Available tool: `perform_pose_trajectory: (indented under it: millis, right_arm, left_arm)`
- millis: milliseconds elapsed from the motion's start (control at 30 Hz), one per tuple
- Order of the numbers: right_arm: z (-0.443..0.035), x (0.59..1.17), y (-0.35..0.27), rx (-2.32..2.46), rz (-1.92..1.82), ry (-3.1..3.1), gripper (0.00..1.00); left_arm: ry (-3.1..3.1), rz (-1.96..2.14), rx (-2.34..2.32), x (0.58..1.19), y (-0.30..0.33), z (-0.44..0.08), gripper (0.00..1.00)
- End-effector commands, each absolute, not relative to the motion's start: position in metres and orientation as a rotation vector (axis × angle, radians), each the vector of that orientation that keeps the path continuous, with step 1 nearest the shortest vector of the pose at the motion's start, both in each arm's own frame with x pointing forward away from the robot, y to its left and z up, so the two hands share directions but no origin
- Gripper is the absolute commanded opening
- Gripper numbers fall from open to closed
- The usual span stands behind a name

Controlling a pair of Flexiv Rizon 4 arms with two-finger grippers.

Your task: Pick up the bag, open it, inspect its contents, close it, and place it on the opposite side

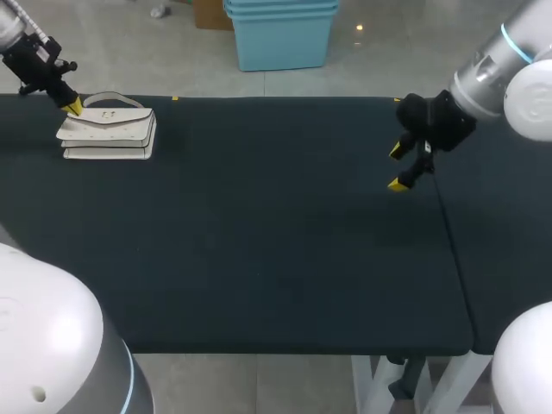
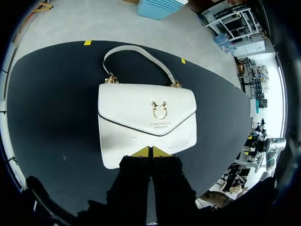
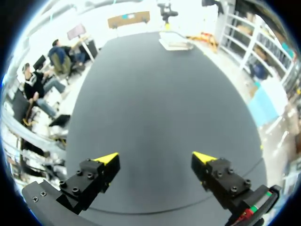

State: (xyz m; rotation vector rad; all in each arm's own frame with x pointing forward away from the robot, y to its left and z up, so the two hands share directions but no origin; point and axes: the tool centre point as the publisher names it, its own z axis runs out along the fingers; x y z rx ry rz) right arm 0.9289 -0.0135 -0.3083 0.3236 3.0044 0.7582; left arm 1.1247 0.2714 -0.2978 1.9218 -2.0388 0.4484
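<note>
Poised with left pincer (image 2: 151, 151) pressed together at the bag (image 2: 146, 117) edge; holding right pincer (image 3: 155, 162) apart over the desk (image 3: 155, 94).

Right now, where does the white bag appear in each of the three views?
Head view: white bag at the table's far left corner, left gripper at its end.
Left wrist view: bag just ahead of that gripper's shut tips.
Right wrist view: bag small, far across the table from the right gripper.
Shared landmark: the left gripper beside the bag.
</note>
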Motion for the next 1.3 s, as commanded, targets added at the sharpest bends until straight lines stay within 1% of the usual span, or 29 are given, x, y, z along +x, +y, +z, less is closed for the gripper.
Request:
perform_pose_trajectory:
  millis: [33, 233, 267, 300, 333, 367, 400, 433, 667, 800, 933, 1100, 1233, 1300]
  right_arm:
    - [-0.308, 0.930, -0.014, 0.321, 0.760, 3.007, 1.00]
    - [-0.308, 0.930, -0.014, 0.321, 0.760, 3.007, 1.00]
    - [-0.308, 0.930, -0.014, 0.321, 0.760, 3.007, 1.00]
    - [-0.308, 0.930, -0.014, 0.321, 0.760, 3.007, 1.00]
    - [-0.308, 0.930, -0.014, 0.321, 0.760, 3.007, 1.00]
    - [-0.308, 0.930, -0.014, 0.321, 0.760, 3.007, 1.00]
    - [-0.308, 0.930, -0.014, 0.321, 0.760, 3.007, 1.00]
    - [-0.308, 0.930, -0.014, 0.321, 0.760, 3.007, 1.00]
    - [-0.308, 0.930, -0.014, 0.321, 0.760, 3.007, 1.00]
    - [-0.308, 0.930, -0.014, 0.321, 0.760, 3.007, 1.00]
    - [-0.308, 0.930, -0.014, 0.321, 0.760, 3.007, 1.00]
    - [-0.308, 0.930, -0.014, 0.321, 0.760, 3.007, 1.00]
    - [-0.308, 0.930, -0.014, 0.321, 0.760, 3.007, 1.00]
    - [-0.308, 0.930, -0.014, 0.321, 0.760, 3.007, 1.00]
  left_arm:
    - [-2.087, 0.390, 1.950, 1.120, 0.255, -0.287, 0.00]
    - [-2.118, 0.393, 1.958, 1.111, 0.249, -0.272, 0.00]
    - [-2.119, 0.401, 1.960, 1.108, 0.249, -0.267, 0.14]
    - [-2.119, 0.417, 1.965, 1.106, 0.250, -0.263, 0.39]
    - [-2.116, 0.426, 1.967, 1.104, 0.251, -0.262, 0.49]
    - [-2.117, 0.440, 1.965, 1.103, 0.252, -0.259, 0.79]
    - [-2.116, 0.452, 1.964, 1.101, 0.253, -0.256, 0.93]
    - [-2.119, 0.460, 1.963, 1.099, 0.255, -0.253, 1.00]
    - [-2.083, 0.503, 1.991, 1.094, 0.270, -0.254, 1.00]
    - [-2.023, 0.509, 2.048, 1.092, 0.285, -0.264, 0.97]
    - [-1.982, 0.514, 2.100, 1.085, 0.303, -0.265, 1.00]
    - [-1.918, 0.539, 2.139, 1.076, 0.320, -0.268, 1.00]
    - [-1.869, 0.559, 2.126, 1.072, 0.322, -0.280, 0.96]
    - [-1.858, 0.541, 2.125, 1.073, 0.321, -0.287, 0.91]
